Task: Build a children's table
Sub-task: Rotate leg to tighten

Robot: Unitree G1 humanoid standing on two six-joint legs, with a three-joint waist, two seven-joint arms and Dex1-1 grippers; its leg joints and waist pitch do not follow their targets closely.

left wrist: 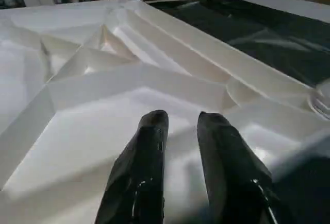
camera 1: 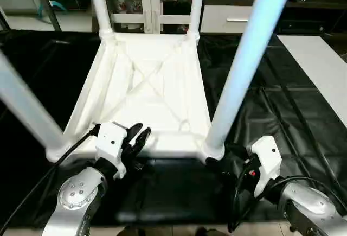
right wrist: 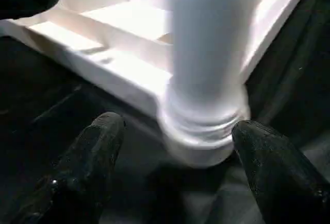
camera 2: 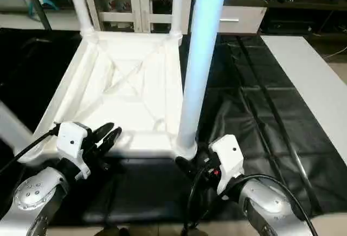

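Tabletop [camera 1: 146, 95], white plastic and turned upside down with its X-ribbed underside up, lies flat on the black sheet [camera 1: 293, 116] in front of the robot, and everything else here is placed against it. At its near left corner a white tube leg [camera 1: 24, 111] stands up out of the rounded socket. Just inward of that corner, over the near edge, the left gripper [camera 1: 134, 138] hovers with its two black fingers [left wrist: 149, 157] drawn close together, a narrow gap between them and nothing held; in the left wrist view they point across the ribbed underside. At the far left corner a second leg [camera 1: 97, 2] rises from its socket, and at the far right corner a third [camera 1: 196, 2]. At the near right corner the fourth leg [camera 1: 244, 68] stands tall in its ringed socket [right wrist: 206, 126]. The right gripper [right wrist: 178, 157] moves low above the sheet just outside that corner, its fingers spread wide to either side of the socket's base and apart from it, released rather than gripping. Well to the right of the tabletop, a bare white strip of the work table's top shows beyond the sheet's edge.

As a judgement, the build looks nearly done: all four legs appear seated. What seems left is checking or tightening the near right leg, then turning the table onto its feet.
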